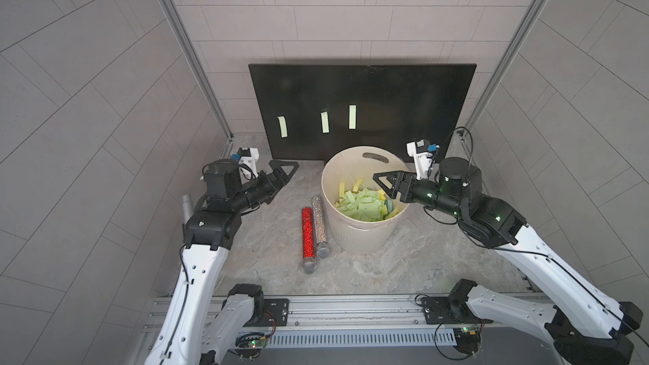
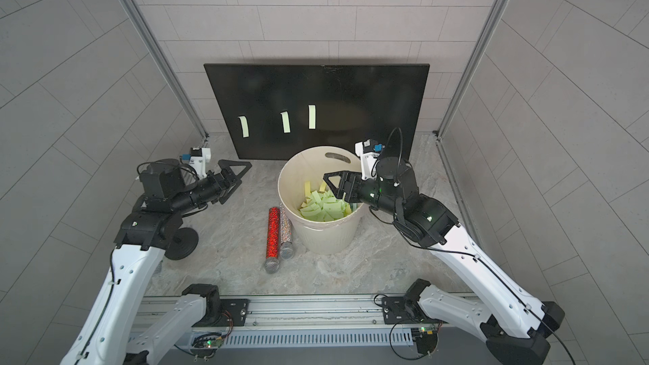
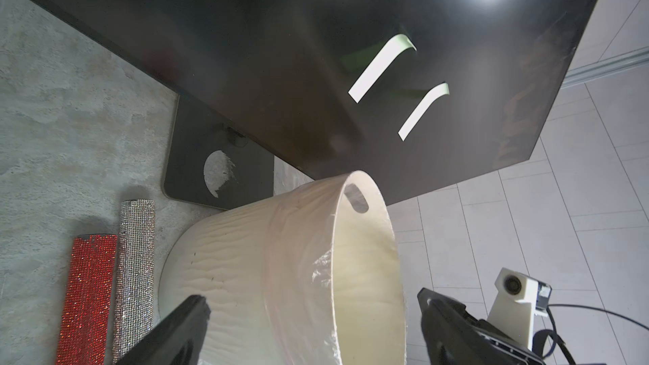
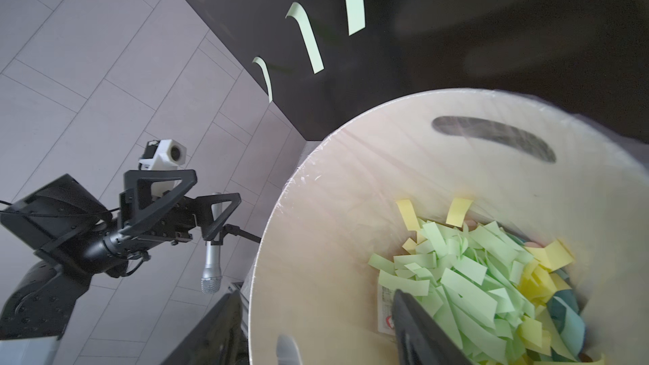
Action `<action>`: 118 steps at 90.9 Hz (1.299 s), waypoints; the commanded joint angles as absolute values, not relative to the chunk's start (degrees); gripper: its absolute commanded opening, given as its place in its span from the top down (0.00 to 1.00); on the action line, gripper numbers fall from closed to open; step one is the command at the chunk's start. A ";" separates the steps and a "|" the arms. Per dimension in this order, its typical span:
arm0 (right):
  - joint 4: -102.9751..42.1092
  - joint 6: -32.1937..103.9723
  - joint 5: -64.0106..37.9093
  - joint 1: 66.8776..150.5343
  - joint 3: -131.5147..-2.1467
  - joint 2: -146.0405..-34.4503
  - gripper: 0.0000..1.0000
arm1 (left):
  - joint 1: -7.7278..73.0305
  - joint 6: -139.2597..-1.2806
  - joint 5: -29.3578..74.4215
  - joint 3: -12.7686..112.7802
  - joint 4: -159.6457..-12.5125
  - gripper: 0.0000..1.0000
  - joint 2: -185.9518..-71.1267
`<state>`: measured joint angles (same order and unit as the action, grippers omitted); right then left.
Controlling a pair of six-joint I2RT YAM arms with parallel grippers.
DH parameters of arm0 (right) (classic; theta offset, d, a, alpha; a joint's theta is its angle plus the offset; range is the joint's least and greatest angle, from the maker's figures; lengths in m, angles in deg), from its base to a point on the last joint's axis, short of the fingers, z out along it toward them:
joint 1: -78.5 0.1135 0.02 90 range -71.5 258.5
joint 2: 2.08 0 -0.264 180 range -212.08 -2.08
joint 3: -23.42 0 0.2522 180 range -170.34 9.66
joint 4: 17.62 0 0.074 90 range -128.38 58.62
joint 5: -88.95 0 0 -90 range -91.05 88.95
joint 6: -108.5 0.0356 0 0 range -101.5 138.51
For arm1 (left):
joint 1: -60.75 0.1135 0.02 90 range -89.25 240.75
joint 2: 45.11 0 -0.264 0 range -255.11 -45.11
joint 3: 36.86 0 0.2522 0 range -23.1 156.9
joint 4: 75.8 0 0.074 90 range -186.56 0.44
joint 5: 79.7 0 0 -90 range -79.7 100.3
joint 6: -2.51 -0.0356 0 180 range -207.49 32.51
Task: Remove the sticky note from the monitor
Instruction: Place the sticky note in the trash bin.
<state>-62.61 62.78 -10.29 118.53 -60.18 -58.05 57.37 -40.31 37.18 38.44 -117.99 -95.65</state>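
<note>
On the desk, a cream bucket takes centre stage, and both hands are empty.
Far left, the left hand hovers, spread wide. A red microphone and a silver microphone lie just beside the bucket, which holds a heap of green and yellow paper slips. The right hand gapes wide above its rim. Behind stands the monitor, with three pale green sticky notes on its left half.

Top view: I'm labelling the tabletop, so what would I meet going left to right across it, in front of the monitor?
Left gripper → red glitter microphone → silver glitter microphone → cream bucket.
</note>
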 commanded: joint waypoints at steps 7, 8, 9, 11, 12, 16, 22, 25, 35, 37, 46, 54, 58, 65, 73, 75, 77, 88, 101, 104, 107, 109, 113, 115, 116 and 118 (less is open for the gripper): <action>-61.09 62.67 -12.04 116.68 -57.36 -53.81 0.21 | 57.81 -37.84 34.24 37.75 -111.77 0.06 -96.61; -61.09 62.74 -12.08 116.53 -57.12 -53.56 0.21 | 57.87 -37.71 34.14 37.73 -111.48 0.06 -96.79; -61.05 62.77 -12.10 116.41 -56.95 -53.31 0.21 | 57.86 -37.59 34.00 37.73 -111.33 0.06 -96.88; -61.06 62.86 -12.19 116.11 -56.61 -52.90 0.20 | 57.92 -37.40 33.80 37.68 -110.78 0.07 -97.23; -61.07 62.92 -12.29 115.98 -56.43 -52.67 0.20 | 57.97 -37.26 33.74 37.66 -110.54 0.08 -97.36; -60.96 63.09 -12.61 115.51 -55.88 -51.95 0.19 | 58.23 -36.49 33.60 37.44 -109.09 0.10 -98.03; -60.91 63.26 -13.03 114.89 -55.10 -50.86 0.18 | 58.73 -34.93 33.66 36.97 -106.95 0.13 -99.17; -60.85 63.50 -13.36 114.58 -54.77 -50.34 0.17 | 59.00 -34.07 33.81 36.72 -105.54 0.14 -99.69; -60.03 64.63 -15.00 113.43 -53.86 -49.05 0.17 | 59.70 -31.56 34.03 35.90 -101.74 0.19 -101.76; -59.86 64.88 -15.35 113.34 -53.75 -48.89 0.16 | 59.89 -31.17 34.03 35.68 -100.93 0.19 -102.14; -59.30 65.59 -16.42 112.76 -53.39 -48.04 0.16 | 60.67 -28.92 34.07 34.33 -96.83 0.22 -103.79; -58.88 66.08 -16.86 112.46 -53.15 -47.28 0.16 | 61.42 -26.41 34.38 32.19 -91.20 0.24 -105.19; -58.59 66.31 -16.87 112.37 -53.02 -46.95 0.15 | 61.87 -25.03 34.59 31.34 -88.81 0.25 -105.92; -58.11 66.47 -16.94 112.26 -52.89 -46.32 0.15 | 62.45 -23.22 35.03 30.44 -84.75 0.29 -107.49; -57.93 66.58 -16.93 112.17 -52.83 -46.03 0.15 | 62.68 -22.04 35.46 30.42 -81.52 0.33 -109.30; -57.99 66.54 -17.02 112.17 -52.87 -46.03 0.15 | 62.75 -21.78 35.71 30.51 -80.98 0.34 -109.94; -57.94 66.57 -17.04 112.10 -52.84 -46.03 0.15 | 62.83 -21.47 35.81 30.56 -80.25 0.35 -110.38; -57.60 66.66 -17.09 112.00 -52.59 -46.00 0.15 | 63.07 -19.42 36.14 30.24 -75.70 0.41 -113.02; -57.06 66.80 -17.19 111.92 -52.30 -46.09 0.15 | 63.31 -17.74 36.05 30.43 -72.50 0.43 -115.62; -56.98 66.86 -17.18 111.90 -52.18 -46.15 0.15 | 63.39 -17.53 36.29 30.61 -71.61 0.45 -116.33; -56.89 66.82 -17.16 111.90 -52.20 -46.17 0.15 | 63.43 -17.13 36.58 30.68 -70.71 0.46 -117.08; -56.81 66.84 -17.21 111.90 -52.21 -46.20 0.15 | 63.49 -16.84 36.80 30.82 -70.06 0.47 -117.53; -56.77 66.84 -17.17 111.90 -52.18 -46.20 0.15 | 63.39 -16.27 37.05 31.01 -69.02 0.47 -118.45; -56.78 66.87 -17.15 111.88 -52.16 -46.20 0.15 | 63.45 -16.09 37.09 31.14 -68.78 0.48 -118.86; -56.78 66.90 -17.14 111.85 -52.15 -46.20 0.15 | 63.46 -15.98 37.15 31.27 -68.71 0.48 -119.12; -56.74 66.81 -17.20 111.82 -52.15 -46.20 0.15 | 63.47 -15.82 37.18 31.52 -68.55 0.48 -119.58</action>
<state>-57.67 66.62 -16.78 112.22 -52.88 -46.55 63.01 -17.36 35.89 30.70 -73.22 -117.82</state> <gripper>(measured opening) 0.851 0.526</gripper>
